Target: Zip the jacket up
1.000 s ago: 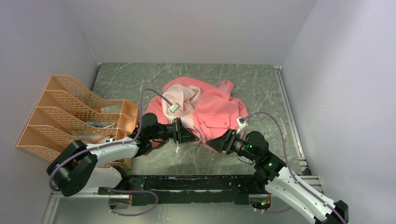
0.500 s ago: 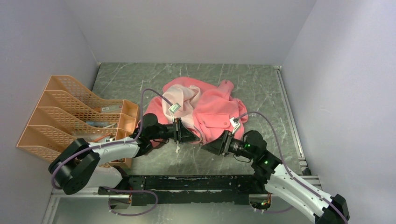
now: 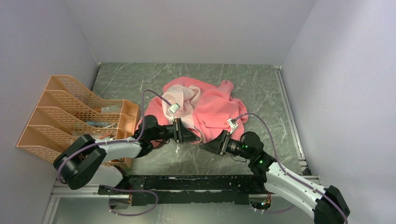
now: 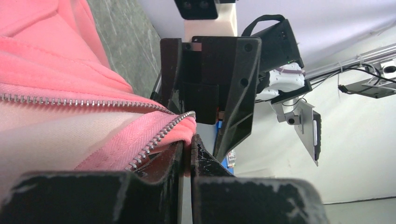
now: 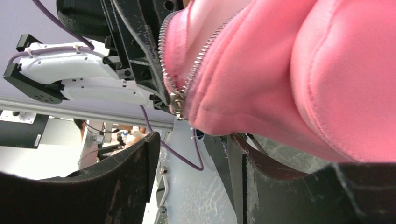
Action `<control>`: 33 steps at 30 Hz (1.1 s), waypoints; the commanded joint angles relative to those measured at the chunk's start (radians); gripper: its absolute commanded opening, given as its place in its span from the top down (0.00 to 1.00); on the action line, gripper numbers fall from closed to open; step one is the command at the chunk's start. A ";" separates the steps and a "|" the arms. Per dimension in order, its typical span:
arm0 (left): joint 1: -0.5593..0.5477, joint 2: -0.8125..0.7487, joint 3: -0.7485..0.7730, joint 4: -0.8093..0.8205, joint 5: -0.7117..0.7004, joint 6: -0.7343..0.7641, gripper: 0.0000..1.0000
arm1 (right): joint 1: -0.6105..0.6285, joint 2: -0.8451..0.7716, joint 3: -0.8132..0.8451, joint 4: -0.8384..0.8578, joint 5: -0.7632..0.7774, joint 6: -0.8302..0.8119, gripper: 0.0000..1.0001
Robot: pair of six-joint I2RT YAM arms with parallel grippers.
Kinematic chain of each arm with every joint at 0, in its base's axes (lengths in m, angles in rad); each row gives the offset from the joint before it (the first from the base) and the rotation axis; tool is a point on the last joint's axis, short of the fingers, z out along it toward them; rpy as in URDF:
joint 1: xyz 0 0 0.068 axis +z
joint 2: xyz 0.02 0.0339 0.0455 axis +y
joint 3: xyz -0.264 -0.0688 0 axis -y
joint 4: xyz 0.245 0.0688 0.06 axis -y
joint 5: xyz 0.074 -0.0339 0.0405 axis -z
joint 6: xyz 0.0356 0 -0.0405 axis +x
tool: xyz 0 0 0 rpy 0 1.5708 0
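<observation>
fingers on left (image 4: 116,196) pinch the jacket (image 3: 212,109) at its zipper (image 4: 159,135); right fingers (image 5: 93,191) gape wide.

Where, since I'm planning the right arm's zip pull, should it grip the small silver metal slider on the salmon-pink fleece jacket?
Probably the slider, approached from below the hem: it sits at the jacket's bottom edge, where both tooth rows meet, facing the right gripper's open jaws.

Dark green marbled table (image 3: 261,84). Pink jacket (image 3: 215,109) lies crumpled mid-table. Orange mesh file rack (image 3: 70,116) stands at its left edge, against the wall.
</observation>
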 commanded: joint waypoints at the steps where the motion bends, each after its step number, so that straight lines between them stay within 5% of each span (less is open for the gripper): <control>1: -0.009 0.017 -0.020 0.141 0.001 -0.060 0.92 | 0.007 0.016 -0.045 0.125 0.024 0.046 0.43; 18: -0.018 0.022 -0.028 0.164 -0.014 -0.084 0.92 | 0.017 0.099 -0.062 0.320 0.090 0.078 0.53; 33: -0.019 0.010 -0.037 0.149 -0.032 -0.086 0.92 | 0.027 0.104 -0.082 0.360 0.083 0.074 0.81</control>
